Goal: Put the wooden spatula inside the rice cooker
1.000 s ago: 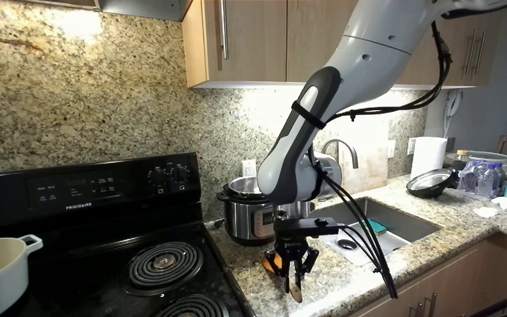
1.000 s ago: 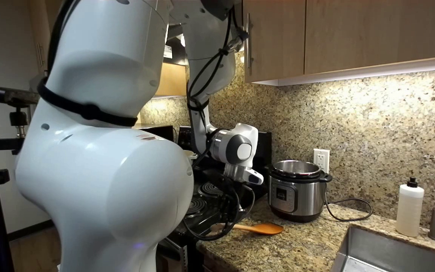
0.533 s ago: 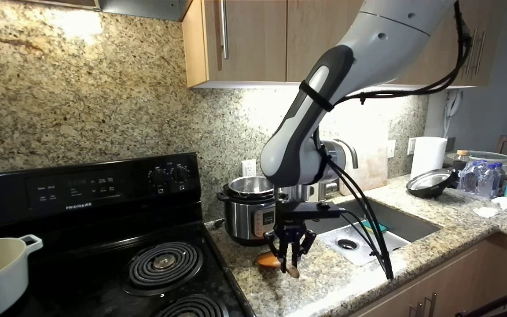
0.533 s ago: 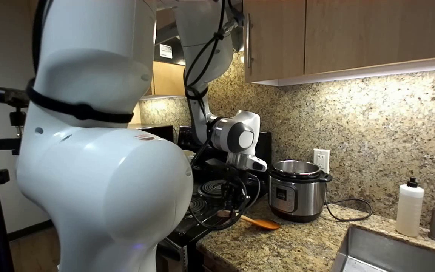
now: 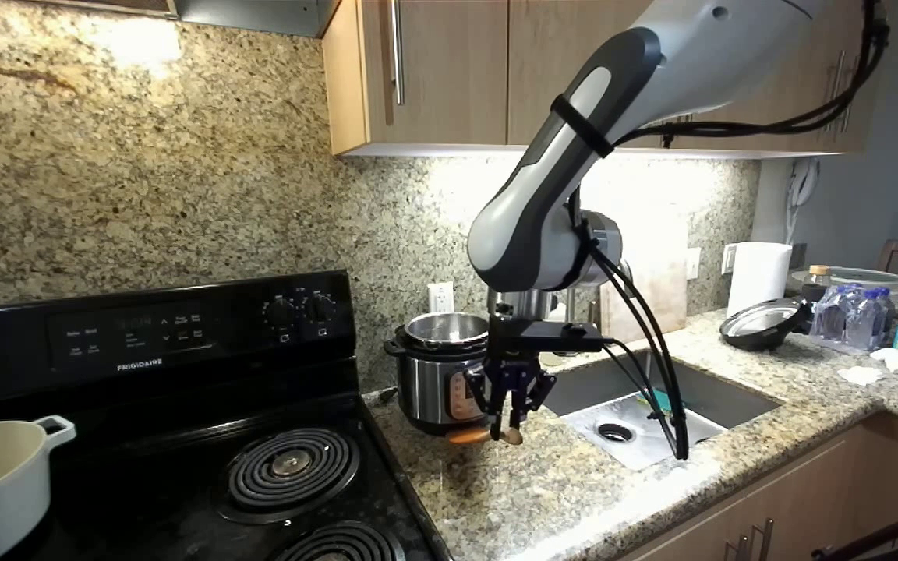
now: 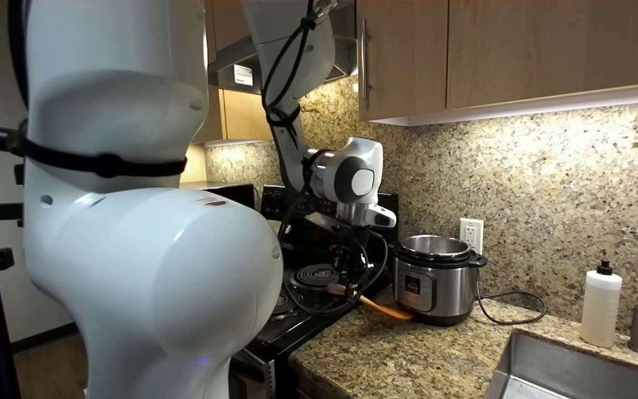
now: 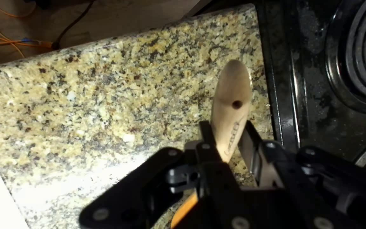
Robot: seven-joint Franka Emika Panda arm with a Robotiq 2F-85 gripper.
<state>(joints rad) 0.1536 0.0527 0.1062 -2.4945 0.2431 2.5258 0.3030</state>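
Your fingers (image 7: 206,135) are drawn in to the width of the handle and, as far as the wrist view shows, have the wooden spatula (image 7: 229,121) by it, toward the end with the hole. The spatula slants, its orange head low, just by the base of the rice cooker (image 6: 452,285) on the panel side; whether that head clears the granite bench (image 5: 542,483) beneath, you can't be sure. The cooker is open on top, so your step looks to be the lift. Go straight up until the head is above the cooker's rim, and only then move across, or it may catch the wall. Held so far from the head, the spatula could swivel, so travel slowly. Let go once the head is well inside the cooker's mouth.
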